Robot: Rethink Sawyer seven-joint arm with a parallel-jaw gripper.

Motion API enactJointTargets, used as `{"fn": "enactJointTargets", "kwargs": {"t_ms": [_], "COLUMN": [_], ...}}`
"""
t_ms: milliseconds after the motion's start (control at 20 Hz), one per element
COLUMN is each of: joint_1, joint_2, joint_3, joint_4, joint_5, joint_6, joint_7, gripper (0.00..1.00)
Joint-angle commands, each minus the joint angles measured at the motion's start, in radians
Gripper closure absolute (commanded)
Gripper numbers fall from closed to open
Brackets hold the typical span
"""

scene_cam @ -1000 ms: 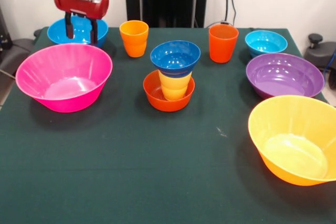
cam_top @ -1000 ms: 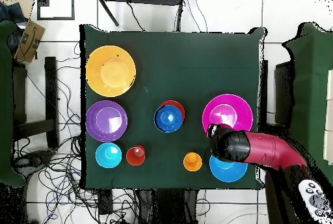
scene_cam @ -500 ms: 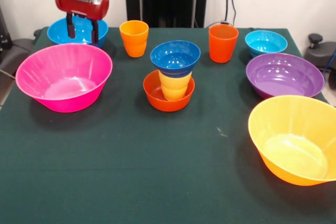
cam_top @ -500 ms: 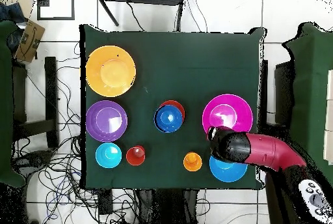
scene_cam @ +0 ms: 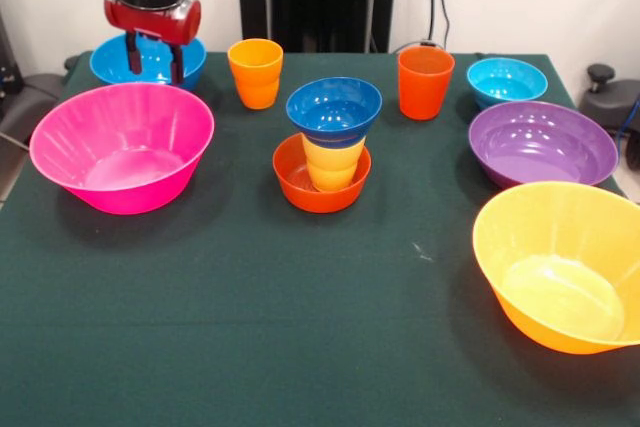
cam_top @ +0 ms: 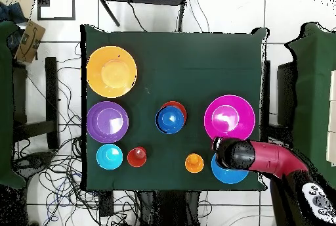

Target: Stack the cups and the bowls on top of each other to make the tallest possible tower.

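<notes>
End effector: red-and-black, two dark fingers spread apart, gripping nothing, poised over the medium blue glossy plastic bowl at the table's corner. Beside it: large pink plastic bowl; light orange plastic tumbler. Centre: tower of small orange-red plastic bowl, yellow plastic tumbler standing in it, dark blue plastic bowl on top. Beyond: darker red-orange plastic tumbler, small cyan plastic bowl, purple plastic bowl, large yellow-orange plastic bowl.
</notes>
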State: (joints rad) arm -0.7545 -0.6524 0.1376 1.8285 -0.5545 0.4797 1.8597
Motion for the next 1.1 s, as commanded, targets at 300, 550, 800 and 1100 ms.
{"fn": "enactJointTargets", "kwargs": {"t_ms": [300,550,800,1100], "joint_1": [0.01,0.003,0.017,0.033], "joint_2": [0.026,0.011,-0.03,-0.079], "joint_3": [0.031,0.058,0.09,0.104], "joint_4": [0.017,0.032,0.057,0.064], "joint_5": [-0.069,-0.06,-0.046,-0.021], "joint_6": [-0.009,-0.022,-0.025,0.021], "joint_7": [-0.046,-0.057,-0.065,-0.072], "gripper": [0.0,0.0,0.0,0.0]}}
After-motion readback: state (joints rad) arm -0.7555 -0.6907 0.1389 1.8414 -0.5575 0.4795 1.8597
